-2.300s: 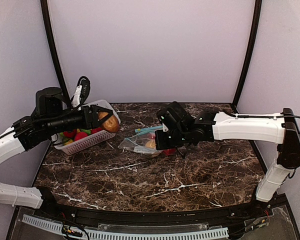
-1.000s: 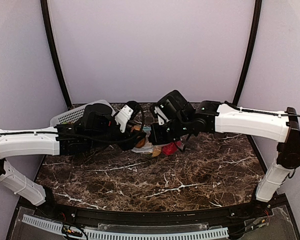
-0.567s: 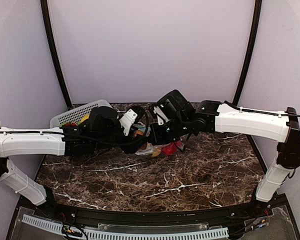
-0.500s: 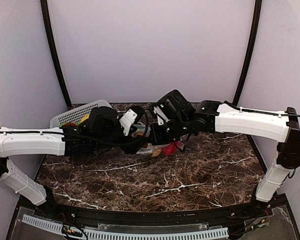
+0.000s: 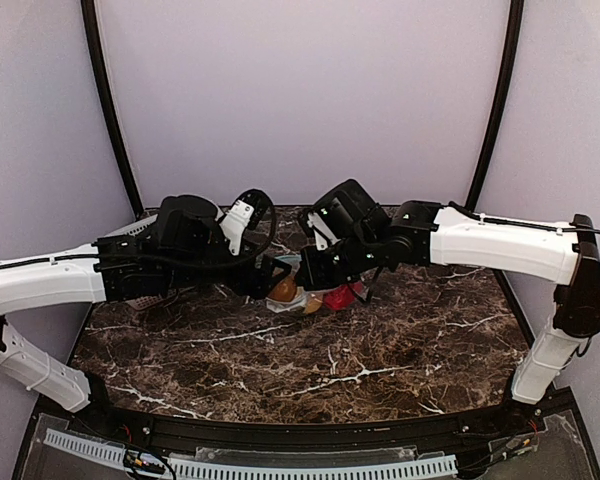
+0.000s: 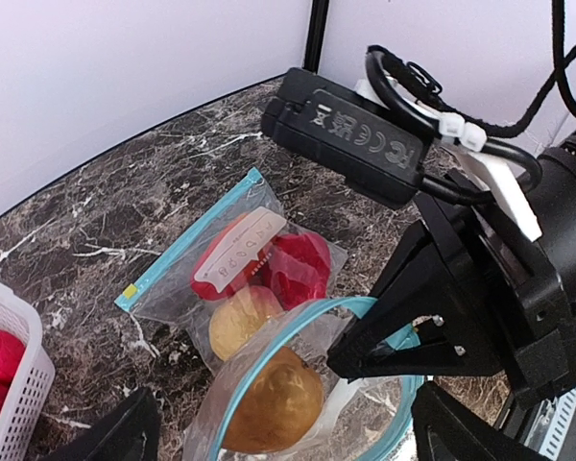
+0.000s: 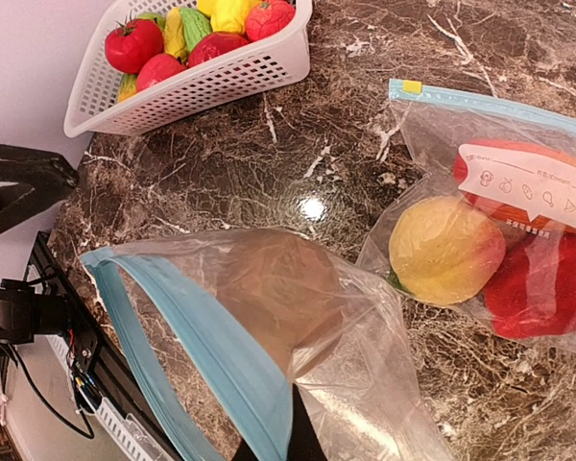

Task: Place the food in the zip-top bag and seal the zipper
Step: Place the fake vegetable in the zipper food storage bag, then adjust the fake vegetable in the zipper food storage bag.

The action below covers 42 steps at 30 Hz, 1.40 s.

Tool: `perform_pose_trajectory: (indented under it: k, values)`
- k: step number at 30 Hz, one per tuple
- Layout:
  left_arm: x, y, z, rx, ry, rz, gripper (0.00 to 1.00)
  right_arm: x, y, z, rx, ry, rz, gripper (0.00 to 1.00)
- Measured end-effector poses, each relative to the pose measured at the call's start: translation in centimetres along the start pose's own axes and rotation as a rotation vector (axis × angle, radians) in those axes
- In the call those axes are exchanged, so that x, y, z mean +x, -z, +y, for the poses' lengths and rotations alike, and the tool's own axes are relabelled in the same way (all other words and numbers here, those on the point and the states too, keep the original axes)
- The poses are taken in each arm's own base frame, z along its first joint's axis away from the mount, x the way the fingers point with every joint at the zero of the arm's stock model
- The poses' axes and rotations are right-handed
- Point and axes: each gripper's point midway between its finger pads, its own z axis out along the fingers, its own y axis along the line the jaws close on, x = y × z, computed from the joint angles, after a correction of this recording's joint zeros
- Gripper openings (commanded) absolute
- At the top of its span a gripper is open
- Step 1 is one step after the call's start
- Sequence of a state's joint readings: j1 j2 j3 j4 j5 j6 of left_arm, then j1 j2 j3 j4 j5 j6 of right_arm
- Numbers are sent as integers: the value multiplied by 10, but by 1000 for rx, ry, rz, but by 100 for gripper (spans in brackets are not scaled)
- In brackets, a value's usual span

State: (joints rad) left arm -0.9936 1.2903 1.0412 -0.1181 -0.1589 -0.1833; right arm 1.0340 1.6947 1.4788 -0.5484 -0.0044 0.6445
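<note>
Your left fingers point(image 5: 267, 272) stand wide apart above the open mouth of the zip-top bag point(image 7: 269, 317), with nothing between them. In the left wrist view, 1 dark finger shows at each lower corner. Your right fingers point(image 7: 290, 440) are pressed together on the bag's blue zipper rim. They hold that edge up off the counter point(image 7: 269, 163), so the mouth gapes toward the left arm.

Just inside the mouth lies 1 brown piece point(image 6: 272, 408), potato-like and seen through the clear plastic. Beyond it, flat on the counter, clear plastic with a blue edge strip and a white printed label covers 1 yellow piece point(image 7: 444, 248) and red pieces point(image 7: 542, 288), all touching one another. This is a second, separate zip-top bag.

Well apart, toward the counter's far left corner, the white lattice basket point(image 7: 221, 82) holds more food heaped together: a red tomato point(image 7: 132, 43), other red items, and yellow and green ones. In the top view, the 2 arms meet over the middle of the counter, each reaching in from its own side.
</note>
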Motion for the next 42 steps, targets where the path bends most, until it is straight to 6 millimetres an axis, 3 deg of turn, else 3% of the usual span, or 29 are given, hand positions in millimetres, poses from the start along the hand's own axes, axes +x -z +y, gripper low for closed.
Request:
perform_pose_trajectory:
  k: [9,17,22,26,36,42]
  values:
    - [-2,8,5,-44,59,90,99,0,0,0,1,0,0,0]
    - [33,-23,17,-75,98,236,99,0,0,0,0,-1,0,0]
    - [30,-28,32,-91,155,229,99,1,-1,-2,3,-1,3,0]
    - [25,-33,33,-77,178,208,99,2,-1,-2,3,-1,4,0]
    - [60,-61,33,-80,185,309,99,2,-1,-3,7,-2,8,0]
    - [67,-65,41,-134,188,327,99,2,-1,-3,7,-2,8,0]
